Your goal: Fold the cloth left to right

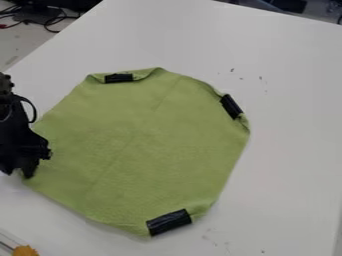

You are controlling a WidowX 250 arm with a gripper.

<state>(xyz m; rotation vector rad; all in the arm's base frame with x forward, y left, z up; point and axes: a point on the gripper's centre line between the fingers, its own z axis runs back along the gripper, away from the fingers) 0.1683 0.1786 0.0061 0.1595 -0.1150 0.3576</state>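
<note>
Spreading across most of the frame, a smooth white tabletop [287, 65] runs off the right & btm edges, w/ small dark specks [260, 78] upper right of ctr & faint smudges lower right. Past its edge, upper left of frame: pale floor [17, 42] w/ tangled cables [50, 19], mostly black, some red, next to dark equipment. More dark items along the top edge, toward the right; too cut off to ID.

Lying flat in the ctr & left of frame is a green cloth [153, 145], unfolded, approx. 8-sided, w/ a faint diagonal crease & slightly puckered edges near its black patches [169, 222].

Black gripper [18, 172] is at far left, mid-height to a bit lower, over the cloth's left edge & hiding that bit; rest of it is cut off by the frame. Can't tell if it's wide, narrow or gripping fabric. Btm left corner: fuzzy orange-yellow thing [25, 250] beside a greyish strip [8, 244], both cut off, hard to ID.

Count: 1 cloth, 1 gripper, 3 visible patches (upper left, right & btm of cloth), 1 orange-yellow thing.
</note>
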